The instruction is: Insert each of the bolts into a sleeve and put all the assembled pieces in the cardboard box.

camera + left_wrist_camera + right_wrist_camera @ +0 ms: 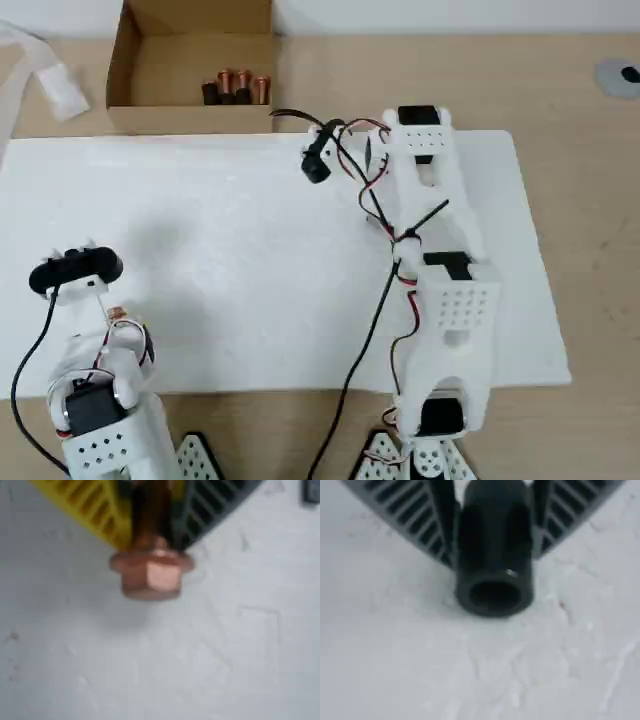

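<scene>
My left pincer (pixel 152 532) clamps the copper flange bolt (pixel 152 575) by its shank; my right pincer (pixel 495 545) clamps the black sleeve (pixel 495 582). Both look stiff, light and probably slick, so mid-body holds suit.

The assembled pieces (pixel 236 87) lie in the cardboard box (pixel 122 60); mat (pixel 220 260) before it.
</scene>
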You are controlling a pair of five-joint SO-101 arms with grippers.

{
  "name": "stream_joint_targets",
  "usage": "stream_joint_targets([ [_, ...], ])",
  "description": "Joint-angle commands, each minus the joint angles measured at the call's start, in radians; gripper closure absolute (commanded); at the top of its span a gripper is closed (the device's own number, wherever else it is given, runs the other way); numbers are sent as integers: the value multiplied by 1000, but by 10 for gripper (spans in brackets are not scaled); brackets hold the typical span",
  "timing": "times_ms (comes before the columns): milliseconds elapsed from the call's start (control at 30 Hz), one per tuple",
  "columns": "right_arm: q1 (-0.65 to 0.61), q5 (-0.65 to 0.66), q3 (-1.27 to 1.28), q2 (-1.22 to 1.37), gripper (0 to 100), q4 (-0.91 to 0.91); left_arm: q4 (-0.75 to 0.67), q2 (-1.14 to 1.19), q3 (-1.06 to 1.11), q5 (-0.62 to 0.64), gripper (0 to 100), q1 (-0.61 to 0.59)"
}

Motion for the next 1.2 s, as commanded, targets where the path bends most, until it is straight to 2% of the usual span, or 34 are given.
stream_joint_targets([
  [0,-58,14,5,64,920,57,-21,-10,-6,-8,994,8],
  [100,-88,14,12,65,992,77,-21,-10,-6,-8,994,8],
  [333,-94,-15,-18,47,989,106,-29,-10,-9,-8,994,9],
  [433,-93,-54,-102,-8,989,195,-107,-10,-49,-5,995,-12],
  [567,-101,-157,-196,-183,989,219,-163,-10,-227,6,997,-26],
  [700,-148,-244,-180,-495,989,219,-229,-5,-397,107,997,-25],
  [800,-229,-338,-56,-748,989,219,-272,-5,-480,175,997,-25],
  [967,-401,-583,275,-1147,989,213,-381,-5,-548,318,997,-5],
  [1067,-526,-615,526,-1357,989,110,-457,-5,-568,344,997,87],
  [1167,-576,-615,805,-1580,989,-74,-500,-5,-591,338,997,221],
])
